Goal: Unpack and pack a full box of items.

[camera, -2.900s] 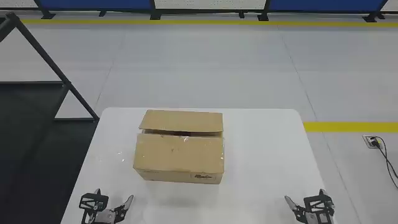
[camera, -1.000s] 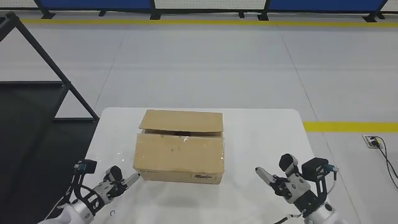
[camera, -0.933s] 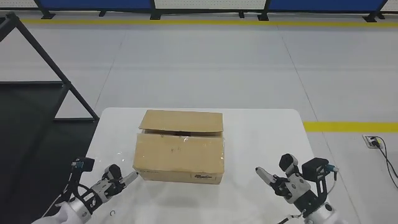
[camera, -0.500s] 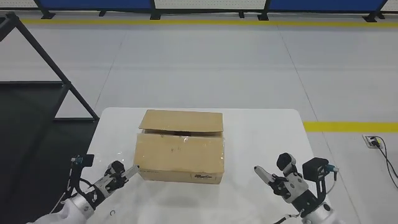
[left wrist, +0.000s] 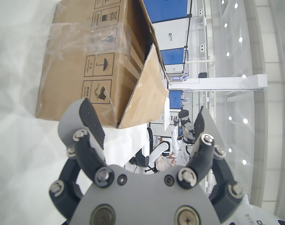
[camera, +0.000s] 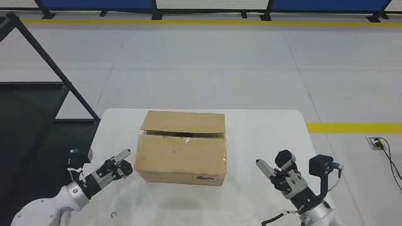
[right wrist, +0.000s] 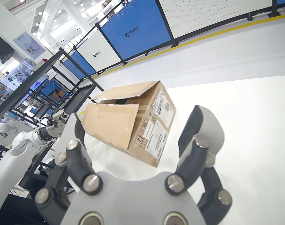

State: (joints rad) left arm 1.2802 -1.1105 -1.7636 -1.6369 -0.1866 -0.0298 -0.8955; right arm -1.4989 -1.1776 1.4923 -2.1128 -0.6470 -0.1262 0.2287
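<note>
From the top, you are right at the start of the job. The box (camera: 182, 154) sits in the middle of the white table (camera: 270, 132). Its 2 top flaps (camera: 182, 124) are loose and a bit lifted, with a dark gap between them. I would say nothing has come out yet. You must open the flaps wide, take the things out, then put them all back in.

Your left claw (camera: 124, 162) is just beside the left end of the box. Your right claw (camera: 271, 164) is well apart from the right end.

In the left wrist view, your left claw is wide open and holds nothing. The near flap (left wrist: 144, 94) sticks out of the box right in front of it. It may be touching the flap corner, but I cannot tell from here. Crinkly clear tape (left wrist: 70, 38) is stuck on this end of the box.

In the right wrist view, your right claw is wide open too, and it holds nothing and touches nothing. The box lies ahead of it, apart from both fingers. The gap under the flaps is too dark to see inside.
</note>
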